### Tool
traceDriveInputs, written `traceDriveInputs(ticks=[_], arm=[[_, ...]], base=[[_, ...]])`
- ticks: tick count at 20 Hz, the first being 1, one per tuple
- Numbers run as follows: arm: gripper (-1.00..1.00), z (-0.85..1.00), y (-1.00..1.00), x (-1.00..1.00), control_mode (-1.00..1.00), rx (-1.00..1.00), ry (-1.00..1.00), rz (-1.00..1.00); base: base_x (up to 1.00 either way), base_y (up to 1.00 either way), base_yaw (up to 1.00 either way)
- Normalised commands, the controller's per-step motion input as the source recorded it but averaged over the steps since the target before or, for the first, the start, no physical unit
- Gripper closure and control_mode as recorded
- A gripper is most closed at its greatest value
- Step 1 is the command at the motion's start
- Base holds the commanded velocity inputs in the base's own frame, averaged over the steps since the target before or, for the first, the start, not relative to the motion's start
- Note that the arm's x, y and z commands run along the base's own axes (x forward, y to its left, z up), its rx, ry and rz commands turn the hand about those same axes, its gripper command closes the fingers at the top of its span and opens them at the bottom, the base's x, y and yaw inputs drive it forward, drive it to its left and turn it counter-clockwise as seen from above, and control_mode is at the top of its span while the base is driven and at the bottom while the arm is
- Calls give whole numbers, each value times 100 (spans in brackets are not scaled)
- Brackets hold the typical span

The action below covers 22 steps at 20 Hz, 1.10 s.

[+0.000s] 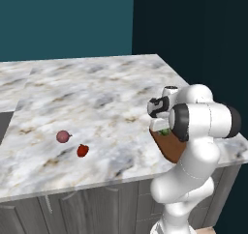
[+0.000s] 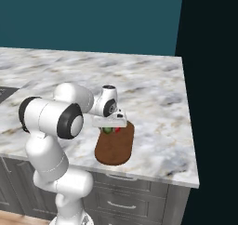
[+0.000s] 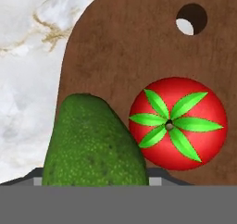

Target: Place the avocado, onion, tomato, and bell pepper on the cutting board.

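The avocado (image 3: 95, 144) and the tomato (image 3: 178, 123) are seen side by side on the cutting board (image 3: 134, 47), low in the hand view. It cannot be told how wide the gripper (image 2: 111, 122) is open, or if the avocado is held. The onion (image 1: 63, 136) and the bell pepper (image 1: 83, 151) are seen on the counter (image 1: 97, 97), at the lower left of the left base view.
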Motion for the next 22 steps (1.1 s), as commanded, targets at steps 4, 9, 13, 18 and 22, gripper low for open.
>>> traceDriveInputs(ticks=[4, 9, 13, 18, 22], arm=[[-100, -21, -16, -4, -100, 0, -1, 0], [-100, -6, -16, -1, -100, 0, -2, -1], [-100, 13, -3, -8, -100, 0, 1, -9], [-100, 41, 0, -17, -100, 3, 0, -12], [-100, 34, 12, -13, -100, 6, -12, -6]], base=[[0, 0, 0], [0, 0, 0], [0, 0, 0], [0, 0, 0], [0, 0, 0]])
